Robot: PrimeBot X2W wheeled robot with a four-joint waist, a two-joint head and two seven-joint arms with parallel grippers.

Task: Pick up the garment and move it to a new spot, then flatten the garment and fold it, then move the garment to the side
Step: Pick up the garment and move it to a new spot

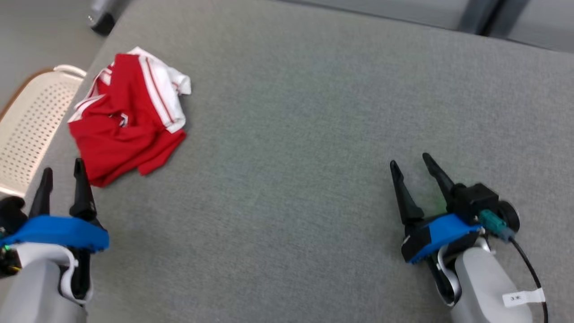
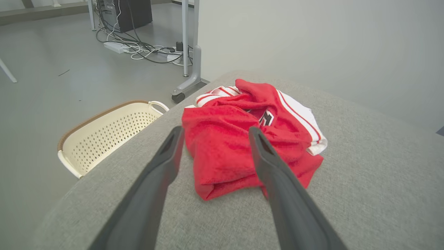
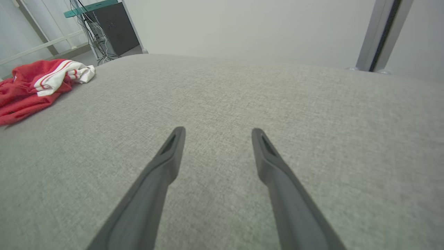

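A crumpled red garment (image 1: 128, 119) with white striped trim lies bunched near the far left corner of the grey fabric surface (image 1: 305, 134). My left gripper (image 1: 63, 169) hovers open at the lower left, just short of the garment's near edge. In the left wrist view the garment (image 2: 225, 146) sits right ahead, beyond the open left gripper (image 2: 215, 131), whose fingers hold nothing. My right gripper (image 1: 410, 161) stands open over bare fabric at the lower right, far from the garment. In the right wrist view the open right gripper (image 3: 218, 131) points across the surface, with the garment (image 3: 31, 86) far off to the left.
A cream perforated basket (image 1: 27, 125) stands on the floor just past the surface's left edge, also seen as the basket (image 2: 104, 135) in the left wrist view. Desk legs, a power strip and tangled cables (image 2: 145, 48) lie on the floor beyond the surface's far edge.
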